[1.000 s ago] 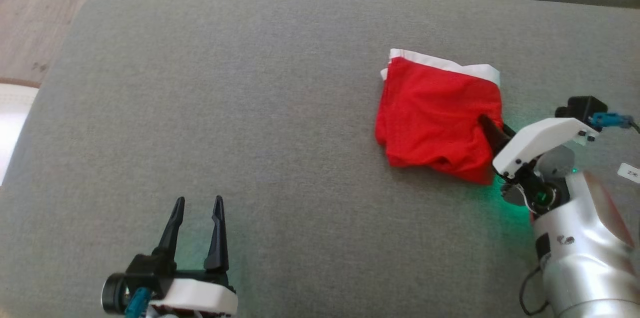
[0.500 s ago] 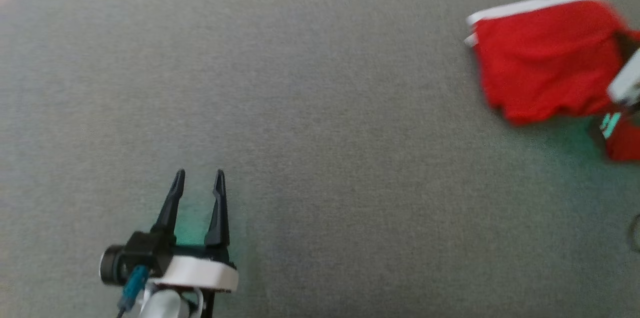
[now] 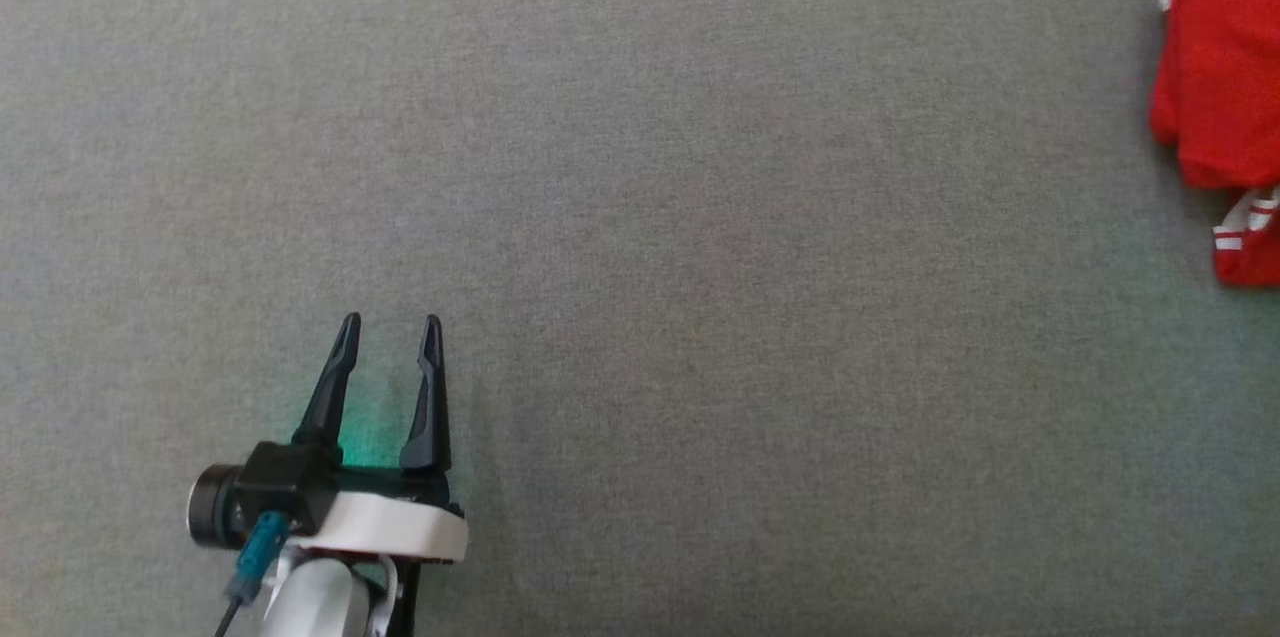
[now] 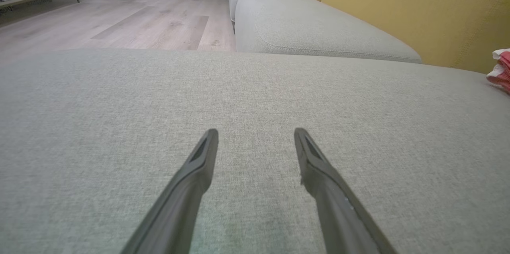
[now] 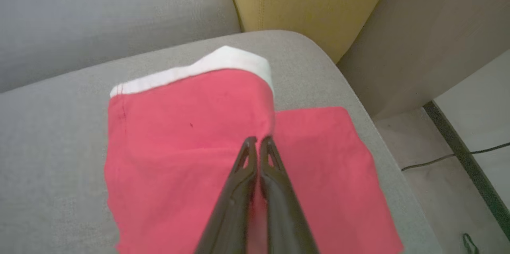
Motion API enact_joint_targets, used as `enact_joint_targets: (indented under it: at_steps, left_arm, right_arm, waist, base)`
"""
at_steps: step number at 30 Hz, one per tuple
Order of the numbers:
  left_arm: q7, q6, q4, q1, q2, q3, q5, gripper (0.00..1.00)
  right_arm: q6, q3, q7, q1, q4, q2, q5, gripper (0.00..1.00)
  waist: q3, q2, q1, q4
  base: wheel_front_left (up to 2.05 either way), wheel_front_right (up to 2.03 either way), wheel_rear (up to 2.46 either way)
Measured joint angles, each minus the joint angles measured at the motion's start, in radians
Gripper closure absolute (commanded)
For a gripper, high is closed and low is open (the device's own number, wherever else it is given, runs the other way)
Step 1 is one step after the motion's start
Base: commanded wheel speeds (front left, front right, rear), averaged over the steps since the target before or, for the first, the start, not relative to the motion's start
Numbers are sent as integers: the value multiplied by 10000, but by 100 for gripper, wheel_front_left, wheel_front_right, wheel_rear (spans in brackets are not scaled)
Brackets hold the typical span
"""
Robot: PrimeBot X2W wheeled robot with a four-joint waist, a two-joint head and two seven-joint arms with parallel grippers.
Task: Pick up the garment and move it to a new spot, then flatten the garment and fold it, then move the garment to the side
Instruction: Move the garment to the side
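Left claw [image 3: 390, 319] above grey cushion [image 3: 750, 217]

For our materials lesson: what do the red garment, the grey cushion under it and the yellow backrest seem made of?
Red garment: soft matte cloth, likely cotton; it folds and creases. Grey cushion: coarse woven upholstery; the weave shows. Yellow backrest: smooth, perhaps leather or imitation; a stitched seam, faint sheen.

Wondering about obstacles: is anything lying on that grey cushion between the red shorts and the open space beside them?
Nothing visible. No object lies on the grey cushion between the red shorts and the left gripper; the right gripper has its jaws shut on the shorts.
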Motion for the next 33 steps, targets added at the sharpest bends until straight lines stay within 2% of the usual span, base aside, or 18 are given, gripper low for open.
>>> enact_joint_targets:
  at_steps: [2, 3, 4, 5, 10, 17, 22, 26, 30, 33]
  left_arm:
    - [0, -44, 17, 2, -2, 10, 2, 0]
    - [0, -46, 13, -9, -2, 10, 4, 0]
    - [0, -48, 19, -8, -2, 10, 12, 0]
    - [0, -54, 35, -7, -4, 8, 67, 0]
    - [0, -105, 90, -10, -4, 8, 148, 0]
    - [0, -38, 249, 4, -4, 44, -15, 0]
    - [0, 59, 224, 105, -6, 134, -339, 0]
    - [0, 46, 207, 342, -10, 251, -380, 0]
    - [0, 42, 265, 632, -8, 351, -349, 0]
    - [2, 44, 355, 734, -8, 418, -236, 0]
  right_arm:
    - [2, -84, 52, 213, 2, -54, -385, 100]
    - [2, -146, 71, 340, 6, -67, -604, 83]
    - [0, -173, 38, 492, 12, -119, -932, 27]
    - [2, -184, -136, 656, 13, -196, -1383, 0]
    - [2, -301, -1172, 966, -94, -238, -2897, 0]
    - [2, -368, -3271, 1148, -1049, 483, -3555, 0]
    - [2, -299, -4947, 2177, -2339, 1377, -3576, 0]
    - [2, -100, -6245, 3430, -3377, 2376, -3047, 0]
    - [2, 219, -7139, 4955, -3963, 3233, -2807, 0]
    - [2, 397, -7532, 5567, -4113, 3563, -2752, 0]
  waist:
    - [-19, 0, 1, -32]
    - [-15, 0, 0, -50]
    - [-8, 0, 0, -62]
    - [-11, 0, 1, -73]
    - [-112, 0, 1, -104]
    - [-510, 0, 0, -50]
    - [-933, 0, 0, 85]
    - [-1295, 0, 0, 267]
    - [-1728, 0, -2, 386]
    - [-1923, 0, 0, 433]
  base:
    - [0, 0, 0]
    - [0, 0, 0]
    - [0, 0, 0]
    - [0, 0, 0]
    - [0, 0, 0]
    - [0, 0, 0]
    - [0, 0, 0]
    - [0, 0, 0]
    - [0, 0, 0]
    - [0, 0, 0]
